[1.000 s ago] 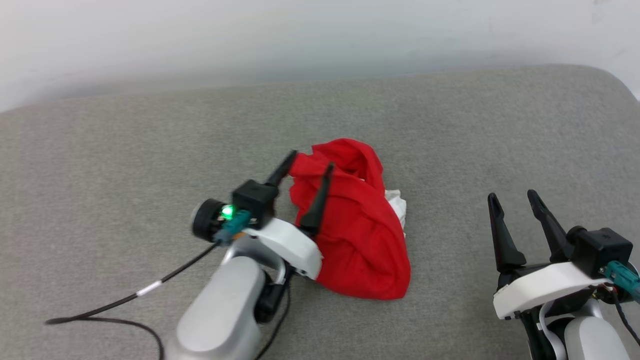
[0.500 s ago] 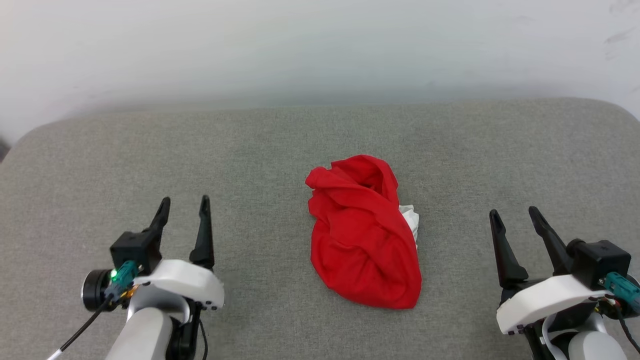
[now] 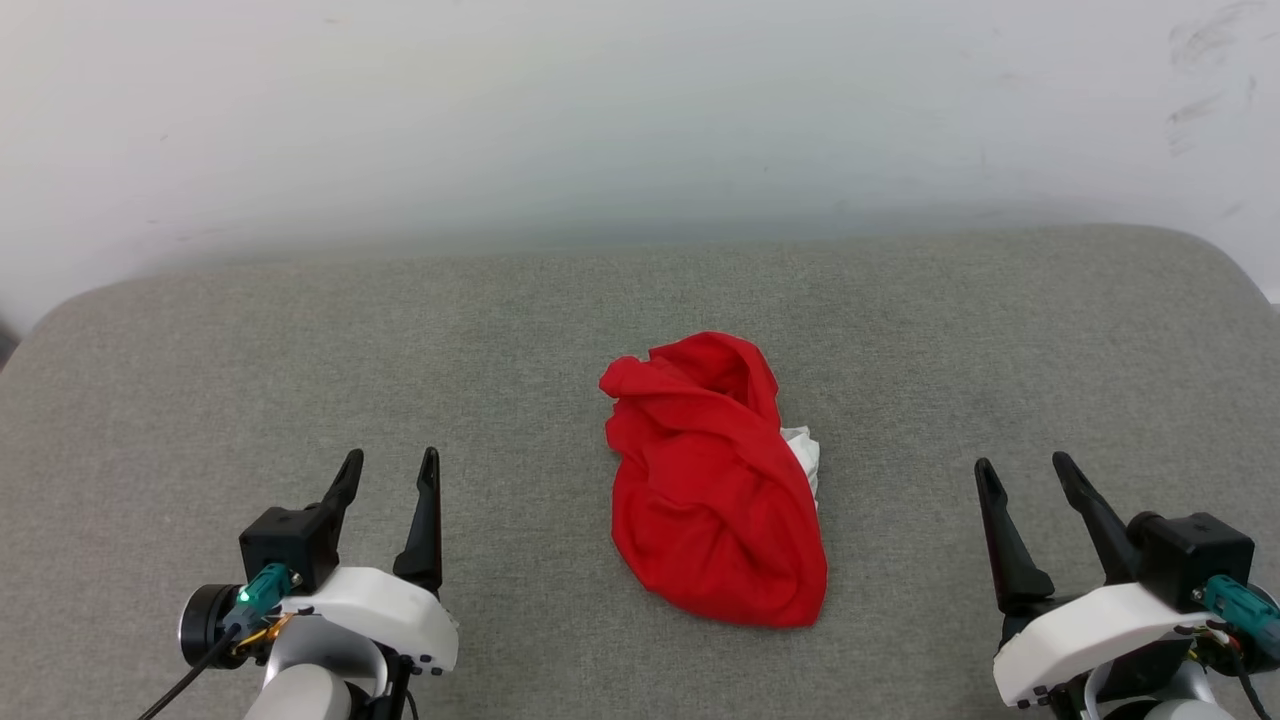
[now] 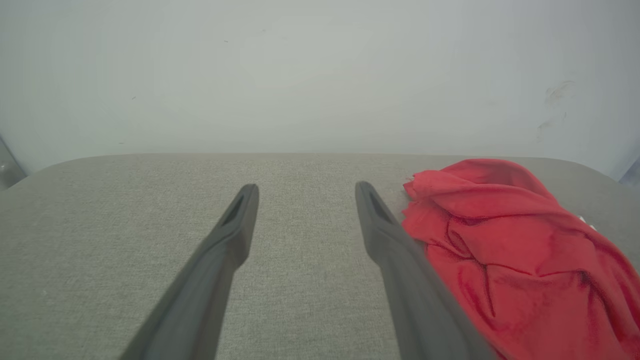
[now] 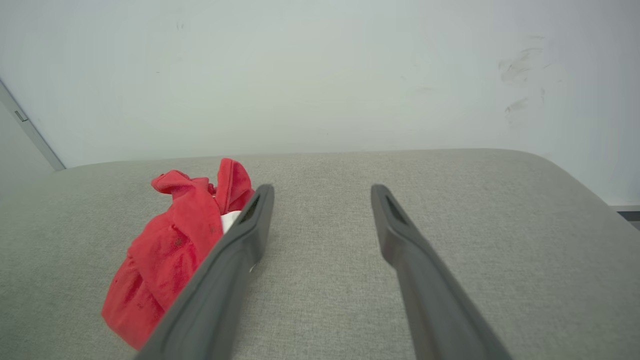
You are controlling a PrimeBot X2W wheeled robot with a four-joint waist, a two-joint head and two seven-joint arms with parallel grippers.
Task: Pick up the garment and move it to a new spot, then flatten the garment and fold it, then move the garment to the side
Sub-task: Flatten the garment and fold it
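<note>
While my left gripper [image 3: 391, 457] and right gripper [image 3: 1022, 462] stand spread and empty, the crumpled red T-shirt [image 3: 715, 490] lies midway between them. Its length runs away from me.

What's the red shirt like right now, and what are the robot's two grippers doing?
garment: crumpled in a heap on the grey cushion, not held, not folded.
left gripper: open, empty, apart from the garment.
right gripper: open, empty, apart from the garment.

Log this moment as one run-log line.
garment: crumpled heap on grey surface | left pincer: open, empty, clear of garment | right pincer: open, empty | flatten and fold: not yet done
</note>
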